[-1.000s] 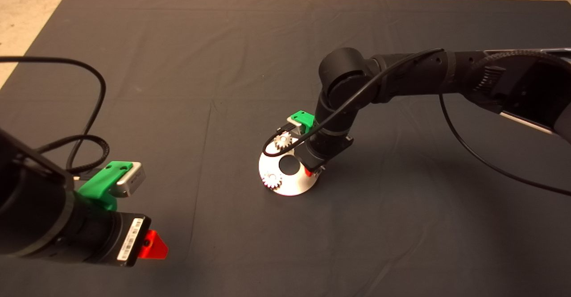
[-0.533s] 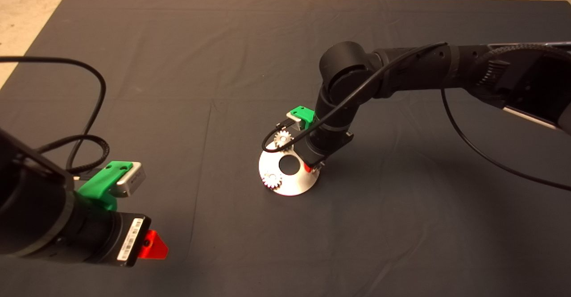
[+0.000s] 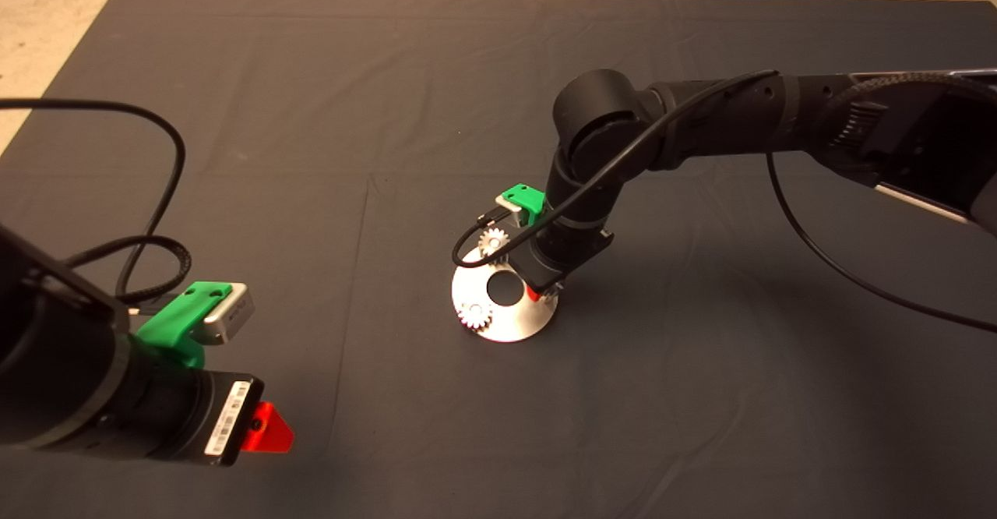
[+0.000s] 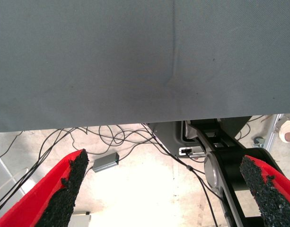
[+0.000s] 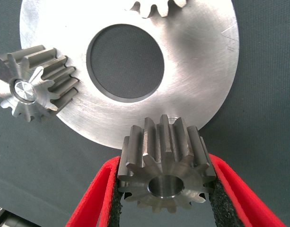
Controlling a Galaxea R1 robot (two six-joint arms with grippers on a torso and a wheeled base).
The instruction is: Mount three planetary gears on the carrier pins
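The flat silver disc (image 3: pixel 514 324) lies mid-mat; it also shows in the right wrist view (image 5: pixel 201 56). Two planetary gears sit on carrier pins: one at the disc's far edge (image 3: pixel 493 242) (image 5: pixel 156 5), one at its near-left edge (image 3: pixel 474 315) (image 5: pixel 33 85). My right gripper (image 3: pixel 534 293) (image 5: pixel 164 165) hangs over the disc's right edge, shut on the third gear (image 5: pixel 166 172), which it holds just off the rim. The third pin is mostly hidden behind this gear. My left gripper (image 3: pixel 269 429) (image 4: pixel 166 179) is parked open and empty at the mat's lower left.
The dark mat (image 3: pixel 389 98) covers the table. A black cable (image 3: pixel 160 184) loops over the mat by the left arm. The right arm's cable (image 3: pixel 841 277) hangs over the mat on the right. The left wrist view shows floor cables and a small grey box (image 4: pixel 105 161).
My right arm has shifted slightly left and away, bringing the held gear a little further in over the disc's right edge. The left arm has not moved.
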